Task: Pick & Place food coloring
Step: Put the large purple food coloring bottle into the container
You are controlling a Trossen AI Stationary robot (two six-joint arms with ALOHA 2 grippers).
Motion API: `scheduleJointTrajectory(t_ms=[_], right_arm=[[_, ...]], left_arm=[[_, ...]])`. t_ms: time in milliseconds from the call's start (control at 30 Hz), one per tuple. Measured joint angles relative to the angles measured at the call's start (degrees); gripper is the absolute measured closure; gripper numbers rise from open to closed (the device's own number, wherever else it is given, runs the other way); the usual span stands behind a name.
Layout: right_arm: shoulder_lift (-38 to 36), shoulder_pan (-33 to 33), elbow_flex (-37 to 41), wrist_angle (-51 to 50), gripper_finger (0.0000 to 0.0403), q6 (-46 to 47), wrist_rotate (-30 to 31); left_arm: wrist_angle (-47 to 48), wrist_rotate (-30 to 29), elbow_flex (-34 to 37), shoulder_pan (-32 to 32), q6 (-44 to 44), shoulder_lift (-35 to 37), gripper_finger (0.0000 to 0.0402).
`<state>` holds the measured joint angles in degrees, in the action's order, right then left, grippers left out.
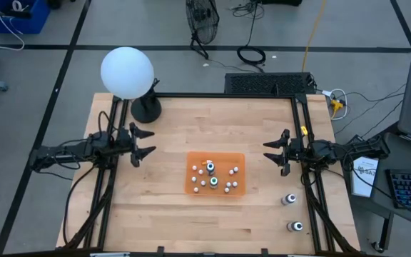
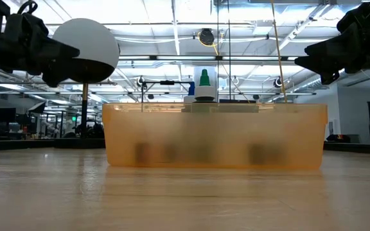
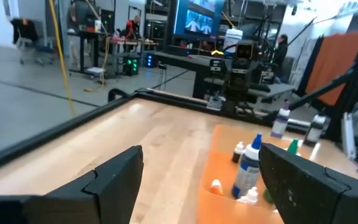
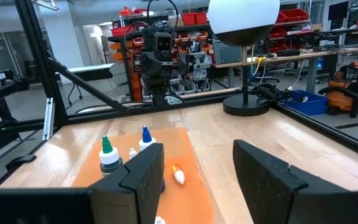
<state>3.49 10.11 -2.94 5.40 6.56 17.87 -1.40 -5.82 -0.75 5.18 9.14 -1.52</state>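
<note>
From above, both arms hang over a wooden bench (image 1: 170, 207), the left gripper (image 1: 143, 143) near the left edge and the right gripper (image 1: 273, 151) near the right, each with jaws apart and holding nothing. Between them lies an orange tray (image 1: 191, 187) carrying most of the food coloring (image 1: 210, 168), a scatter of small white-capped bottles. Two more bottles (image 1: 289, 199) stand on bare wood well to the tray's right, below the right gripper. A white globe lamp (image 1: 127, 71) stands at the far left corner.

At bench height, the tray's translucent wall (image 2: 214, 136) fills the middle, blurred bottle shapes showing through it and one green-tipped bottle (image 2: 204, 84) rising above the rim. Both grippers sit high at the picture's top corners, clear of everything.

Past the left arm's spread fingers (image 3: 120, 174), the tray and a blue-tipped bottle (image 3: 249, 167) lie ahead, the two loose bottles (image 3: 281, 121) beyond.

Past the right arm's parted fingers (image 4: 267, 171), green-tipped (image 4: 108, 155) and blue-tipped (image 4: 145, 138) bottles stand on the tray, one orange-tipped bottle (image 4: 178, 175) lying on its side.

By appearance, no pick is under way; the arms are poised. The next move likely calls for one gripper to descend over a single bottle, jaws straddling its narrow body without knocking its neighbours.
</note>
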Motion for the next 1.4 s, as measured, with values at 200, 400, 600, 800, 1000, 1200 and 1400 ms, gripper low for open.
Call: scheduleJointTrajectory(t_ms=[200, 400, 600, 800, 1000, 1200, 1400], right_arm=[[0.0, 0.0, 0.0, 0.0, 0.0220, 0.1, 0.0], [0.0, 0.0, 0.0, 0.4, 0.0220, 1.7, 0.0], [0.0, 0.0, 0.0, 0.4, 0.0220, 1.7, 0.0], [0.0, 0.0, 0.0, 6.6, 0.0220, 5.4, -1.2], [0.0, 0.0, 0.0, 12.6, 0.0220, 12.0, -1.4], [0.0, 0.0, 0.0, 13.2, 0.0220, 19.5, -1.5], [1.9, 0.0, -4.5, 6.4, 0.0220, 23.2, -4.5]], left_arm=[[-2.7, -0.2, 0.2, 0.0, 5.0, 0.0, 0.0081], [-3.2, -0.2, 0.2, 0.0, 4.7, 0.0, 0.0074], [-3.2, -0.2, 0.2, 0.0, 4.7, 0.0, 0.0085], [-3.2, -0.2, 0.2, 0.0, 4.7, 0.0, 0.0091], [-3.2, -0.2, 0.2, 0.0, 4.6, 0.0, 0.0091], [-3.1, -0.2, 0.2, 0.0, 4.6, 0.0, 0.0091], [-3.1, -0.2, 0.2, 0.0, 4.6, 0.0, 0.0092]])
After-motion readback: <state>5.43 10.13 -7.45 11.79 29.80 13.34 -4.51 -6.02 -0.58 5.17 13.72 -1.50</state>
